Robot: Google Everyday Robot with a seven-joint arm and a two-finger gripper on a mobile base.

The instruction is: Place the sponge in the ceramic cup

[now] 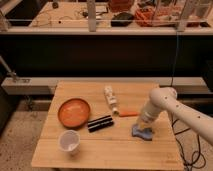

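Observation:
The blue sponge (142, 134) lies flat on the right side of the wooden table (115, 150). My gripper (142, 127) comes down from the white arm (172, 107) and sits right on top of the sponge, hiding part of its back edge. The white ceramic cup (69, 141) stands upright near the table's front left corner, far to the left of the gripper, and looks empty.
A wide orange dish (74, 112) sits behind the cup. A black bar-shaped object (100, 123) lies between dish and sponge. A white bottle (110, 97) and a small orange carrot-like piece (129, 113) lie mid-table. Cables hang off the right edge.

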